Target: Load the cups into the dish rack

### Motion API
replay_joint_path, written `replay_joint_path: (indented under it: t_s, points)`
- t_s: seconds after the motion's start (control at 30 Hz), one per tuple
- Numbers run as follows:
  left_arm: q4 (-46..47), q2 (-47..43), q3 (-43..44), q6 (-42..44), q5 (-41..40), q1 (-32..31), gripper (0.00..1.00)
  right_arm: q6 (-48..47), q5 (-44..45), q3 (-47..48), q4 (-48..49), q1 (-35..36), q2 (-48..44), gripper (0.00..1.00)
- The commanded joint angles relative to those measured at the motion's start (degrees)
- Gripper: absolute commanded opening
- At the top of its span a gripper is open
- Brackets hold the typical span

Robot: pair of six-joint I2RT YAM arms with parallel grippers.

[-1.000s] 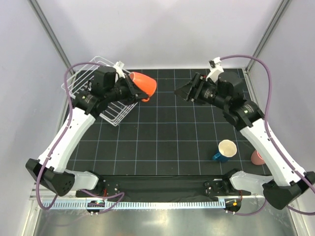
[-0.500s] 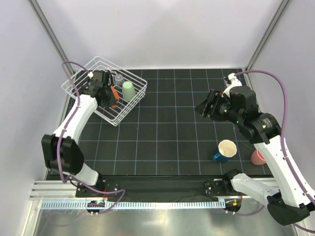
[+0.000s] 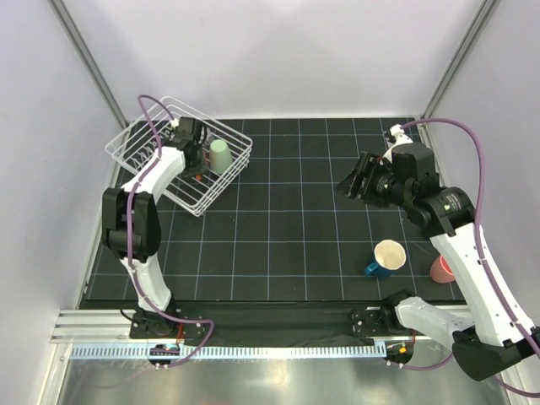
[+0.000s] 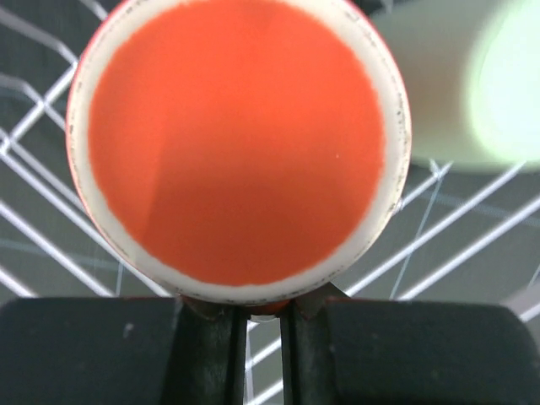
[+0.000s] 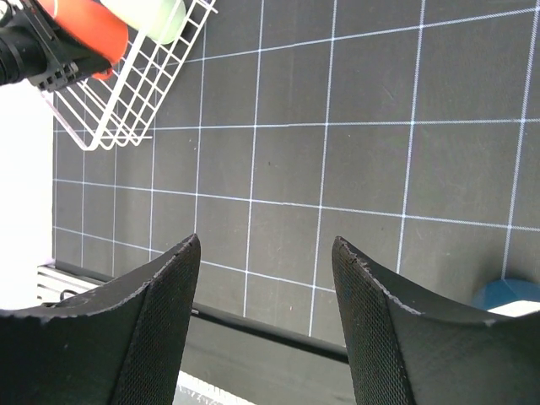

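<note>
Pinching orange cup (image 4: 236, 143) at its edge with left hand (image 4: 253, 314), inside dish rack (image 3: 139, 145) at far left of desk (image 3: 287, 245), just beside pale green cup (image 3: 219, 156) in same rack. Holding right hand (image 5: 263, 245) spread wide above desk grid, right of centre, touching nothing. Showing dark blue mug (image 3: 386, 257) upright at near right, pink cup (image 3: 440, 270) just right of it.

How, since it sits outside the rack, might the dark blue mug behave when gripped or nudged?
The dark blue mug looks rigid, probably ceramic, so likely heavyish and chippable. It seems to stand mouth up on the mat, so a nudge should slide it, not roll it. Its smooth wall may slip in the jaws.
</note>
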Motion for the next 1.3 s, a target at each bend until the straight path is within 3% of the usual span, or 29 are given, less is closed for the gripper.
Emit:
replay_joint_path:
  t_s: [0.0, 0.3, 0.7, 0.77, 0.9, 0.93, 1.03, 1.27]
  points:
    - [8.95, 1.42, 5.54, 1.78, -2.45, 1.36, 0.0, -0.85, -1.96, 0.53, -0.64, -1.52, -0.45, 0.65]
    - [10.1, 8.9, 10.46, 0.11, -0.95, 2.85, 0.0, -2.61, -3.1, 0.79, -3.37, -4.69, -2.12, 0.65]
    - [11.86, 11.36, 10.38, 0.54, -1.13, 2.77, 0.0, -0.77, -6.09, -1.93, -3.19, -5.21, -3.96, 0.66]
    - [10.89, 11.8, 10.2, 0.2, -1.22, 2.77, 0.21, -0.59, -6.36, -2.02, -4.06, -5.21, -3.88, 0.66]
    - [9.75, 11.72, 9.33, -0.16, -0.34, 2.77, 0.38, -0.07, -6.62, -2.2, -5.04, -5.3, -4.05, 0.66]
    - [9.57, 11.63, 9.15, -0.16, -0.34, 2.85, 0.5, 0.02, -6.97, -2.29, -5.04, -5.22, -4.14, 0.66]
    - [7.82, 10.84, 9.24, -0.6, -0.16, 2.77, 0.61, 0.46, -7.5, -2.38, -5.21, -5.3, -4.67, 0.66]
    - [1.68, 0.83, 4.93, -5.25, -1.13, 2.68, 0.71, 0.64, -2.86, -0.97, -10.38, -5.3, -2.21, 0.66]
